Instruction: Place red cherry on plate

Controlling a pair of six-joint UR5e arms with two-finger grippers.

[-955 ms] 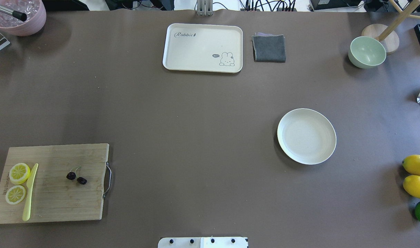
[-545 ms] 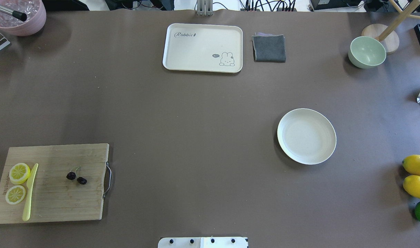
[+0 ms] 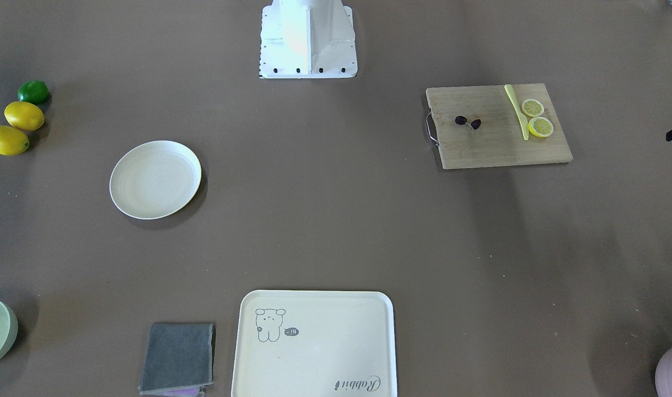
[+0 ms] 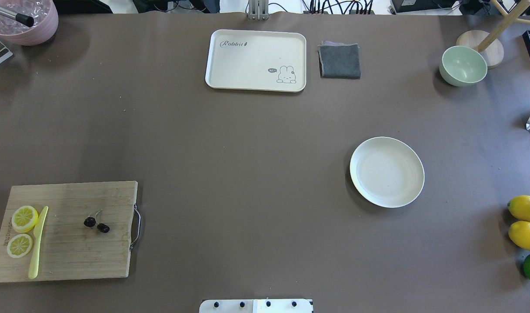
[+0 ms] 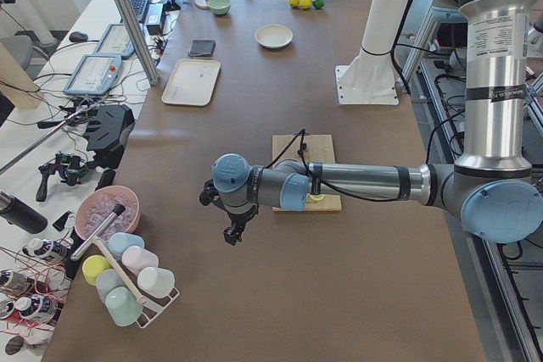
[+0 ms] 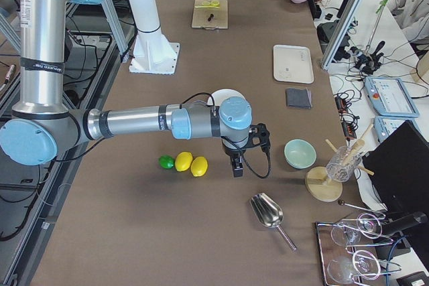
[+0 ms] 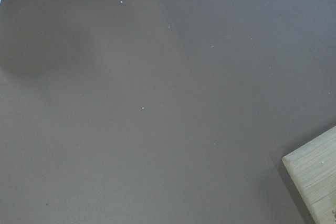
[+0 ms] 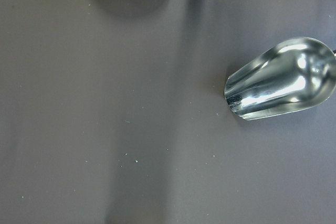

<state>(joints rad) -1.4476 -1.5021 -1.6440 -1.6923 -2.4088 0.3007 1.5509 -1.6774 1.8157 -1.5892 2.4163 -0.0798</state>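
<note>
The cherry (image 4: pixel 96 224) lies on the board (image 4: pixel 73 256) at the table's (image 4: pixel 247 195) 8 o'clock in the overhead view. On the board it sits at 3 o'clock from the knife (image 4: pixel 38 243) and lemon slices (image 4: pixel 25 218), short of the metal handle (image 4: pixel 137 226). The plate (image 4: pixel 387 172) sits bare at the table's 3 o'clock, well apart from it. The pair looks very light and small, with round, probably slick bodies that could roll, and thin stems that would bend. A low pinch across one fruit, or at the point where the stems join, seems the safest hold. The left gripper (image 5: pixel 231 228) hangs over the table just off the board. The right gripper (image 6: pixel 236 164) hangs beside the lemons (image 6: pixel 191 164) and near the scoop (image 8: pixel 281 80). Each appears only in a side view, so I cannot tell whether their fingers are apart or together. The fingers would have to come down onto the board, which stands proud of the table, without striking it. From board to plate, toward 3 o'clock, nothing stands in the way. The plate's rim is low, and the lemons at its 4 o'clock leave room.
</note>
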